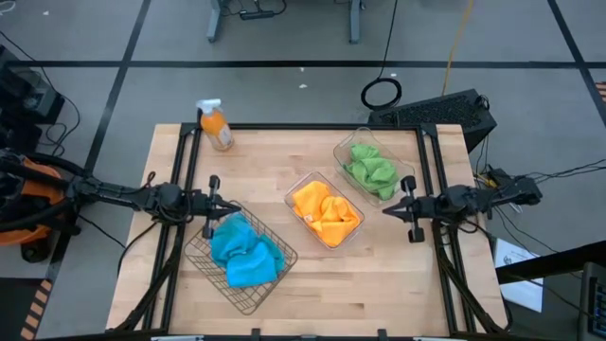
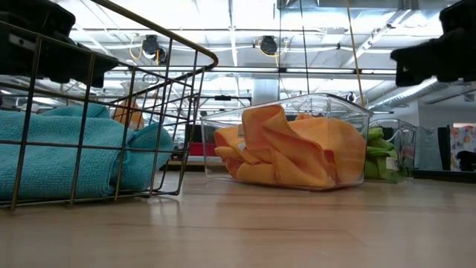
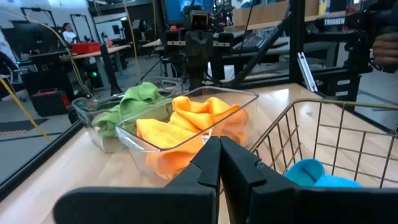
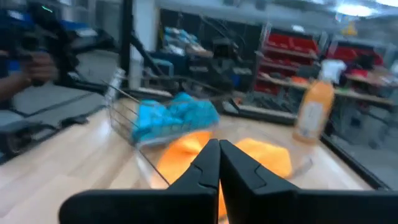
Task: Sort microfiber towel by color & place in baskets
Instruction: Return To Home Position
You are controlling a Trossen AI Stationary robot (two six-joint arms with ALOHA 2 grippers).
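Note:
The blue towels (image 1: 244, 250) lie in the dark wire basket (image 1: 210, 269) at the table's near left. Orange towels (image 1: 325, 213) fill the middle clear tub (image 1: 296, 188), and green towels (image 1: 370, 170) fill the far right clear tub (image 1: 343, 148). My left gripper (image 1: 230, 206) hovers shut just above the wire basket's far corner, pointing toward the orange tub. Over the table's right side, beside the green tub, my right gripper (image 1: 385, 209) hovers shut. In the left wrist view the shut fingertips (image 3: 219, 144) face the orange tub (image 3: 186, 134).
An orange spray bottle (image 1: 216, 125) stands at the far left of the table. Bare wood lies along the near edge (image 1: 379, 294) and between the tubs and the right rail. A person's hand (image 3: 387, 48) shows beyond the table in the left wrist view.

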